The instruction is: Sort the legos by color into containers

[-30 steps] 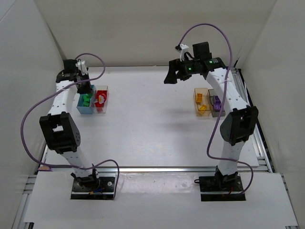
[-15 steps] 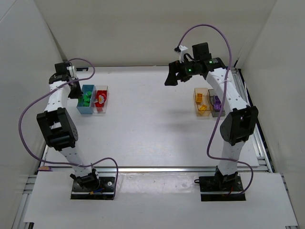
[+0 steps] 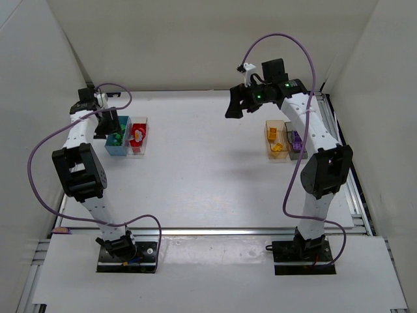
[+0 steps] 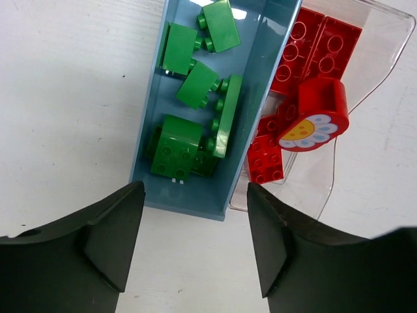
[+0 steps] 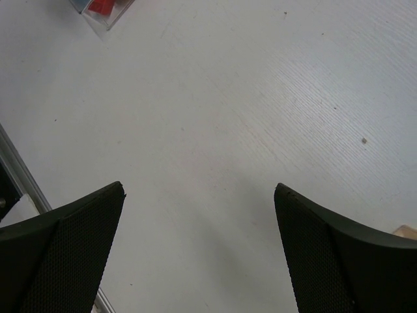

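Several green legos (image 4: 176, 147) lie in the blue-tinted container (image 4: 147, 124). Beside it, the clear container (image 4: 386, 40) holds red legos (image 4: 313, 45) and a red piece with a daisy face (image 4: 313, 119). My left gripper (image 4: 195, 189) hangs open and empty above the blue container's near end. In the top view it (image 3: 106, 124) is at the left edge of the blue container (image 3: 118, 149). My right gripper (image 3: 234, 104) is open and empty, high over bare table (image 5: 199, 187). Yellow legos (image 3: 278, 147) sit in the orange container (image 3: 269, 138), purple ones (image 3: 296, 138) in the dark grey container (image 3: 300, 154).
White walls close the table in on three sides. A metal rail (image 3: 228, 229) runs along the near edge by the arm bases. A corner of the clear container with red legos (image 5: 101, 8) shows at the top left of the right wrist view.
My left gripper was shut and now stands open. Its wrist swung left off the bins, then came partly back to the blue container's edge. The right arm has barely moved.
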Controlling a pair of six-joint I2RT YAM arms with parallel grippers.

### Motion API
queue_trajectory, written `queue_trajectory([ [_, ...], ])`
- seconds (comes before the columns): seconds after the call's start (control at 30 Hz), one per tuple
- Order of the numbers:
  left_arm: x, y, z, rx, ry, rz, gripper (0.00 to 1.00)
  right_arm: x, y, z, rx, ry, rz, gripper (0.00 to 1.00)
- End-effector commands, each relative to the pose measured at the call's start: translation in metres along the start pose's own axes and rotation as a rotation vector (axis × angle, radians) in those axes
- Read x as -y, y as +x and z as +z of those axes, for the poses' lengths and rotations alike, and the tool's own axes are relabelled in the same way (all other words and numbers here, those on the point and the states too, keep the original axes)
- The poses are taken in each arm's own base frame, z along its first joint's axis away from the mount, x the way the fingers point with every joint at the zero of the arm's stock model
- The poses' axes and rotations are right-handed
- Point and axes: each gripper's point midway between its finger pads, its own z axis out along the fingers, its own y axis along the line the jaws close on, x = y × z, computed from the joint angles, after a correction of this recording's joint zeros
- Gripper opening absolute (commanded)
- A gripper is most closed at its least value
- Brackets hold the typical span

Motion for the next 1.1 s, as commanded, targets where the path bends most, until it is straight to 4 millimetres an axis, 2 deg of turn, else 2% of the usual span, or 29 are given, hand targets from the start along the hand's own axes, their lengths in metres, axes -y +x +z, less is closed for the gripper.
queue_trajectory([
  [0.0, 0.0, -0.014, -0.008, 0.048, -0.006, -0.026, 0.76, -0.005, -0.004, -0.007, 0.012, 0.012, -0.051, 0.99],
  [0.1, 0.011, -0.017, -0.017, 0.075, 0.047, -0.042, 0.84, -0.005, 0.0, -0.003, -0.009, 0.04, -0.105, 0.99],
  [0.17, 0.022, -0.022, -0.03, 0.103, 0.103, -0.051, 0.85, -0.005, 0.006, 0.0, -0.034, 0.065, -0.189, 0.99],
  [0.27, 0.038, -0.027, -0.054, 0.155, 0.178, -0.079, 0.89, -0.015, 0.016, 0.006, -0.055, 0.029, -0.281, 0.99],
  [0.3, 0.04, -0.028, -0.062, 0.163, 0.186, -0.09, 0.96, -0.021, 0.02, 0.007, -0.058, -0.002, -0.283, 0.99],
  [0.33, 0.04, -0.025, -0.062, 0.154, 0.181, -0.081, 0.99, -0.026, 0.02, 0.008, -0.054, -0.026, -0.291, 0.99],
  [0.37, 0.044, -0.022, -0.071, 0.16, 0.176, -0.057, 1.0, -0.028, 0.023, 0.008, -0.058, -0.047, -0.297, 0.99],
  [0.43, 0.036, -0.018, -0.077, 0.172, 0.118, -0.013, 1.0, -0.042, 0.027, 0.009, -0.056, -0.129, -0.306, 0.99],
  [0.5, 0.03, -0.012, -0.089, 0.202, 0.081, -0.028, 0.99, -0.045, 0.03, 0.011, -0.061, -0.153, -0.326, 0.99],
  [0.57, 0.031, -0.003, -0.1, 0.23, 0.095, -0.062, 0.99, -0.048, 0.03, 0.016, -0.068, -0.156, -0.35, 0.99],
  [0.63, 0.031, -0.003, -0.107, 0.262, 0.11, -0.098, 0.99, -0.051, 0.027, 0.022, -0.068, -0.149, -0.375, 0.99],
  [0.73, 0.033, 0.01, -0.115, 0.25, 0.114, -0.122, 0.99, -0.05, 0.023, 0.028, -0.07, -0.129, -0.421, 0.99],
  [0.83, 0.032, 0.025, -0.125, 0.227, 0.123, -0.11, 0.99, -0.06, 0.021, 0.035, -0.076, -0.144, -0.472, 0.99],
  [0.9, 0.038, 0.029, -0.14, 0.253, 0.173, -0.046, 0.91, -0.061, 0.018, 0.036, -0.072, -0.14, -0.486, 0.99],
  [0.93, 0.038, 0.037, -0.142, 0.226, 0.145, -0.039, 0.87, -0.062, 0.019, 0.039, -0.076, -0.145, -0.493, 0.99],
  [0.97, 0.036, 0.041, -0.144, 0.21, 0.114, -0.033, 0.88, -0.064, 0.019, 0.041, -0.081, -0.148, -0.497, 0.99],
  [1.0, 0.034, 0.048, -0.146, 0.18, 0.094, -0.01, 0.98, -0.065, 0.016, 0.042, -0.078, -0.148, -0.506, 0.99],
  [1.03, 0.029, 0.062, -0.147, 0.124, 0.069, 0.0, 0.99, -0.066, 0.017, 0.045, -0.082, -0.153, -0.516, 0.99],
  [1.07, 0.011, 0.07, -0.147, 0.095, -0.031, 0.009, 0.99, -0.068, 0.017, 0.045, -0.09, -0.161, -0.517, 0.99],
])
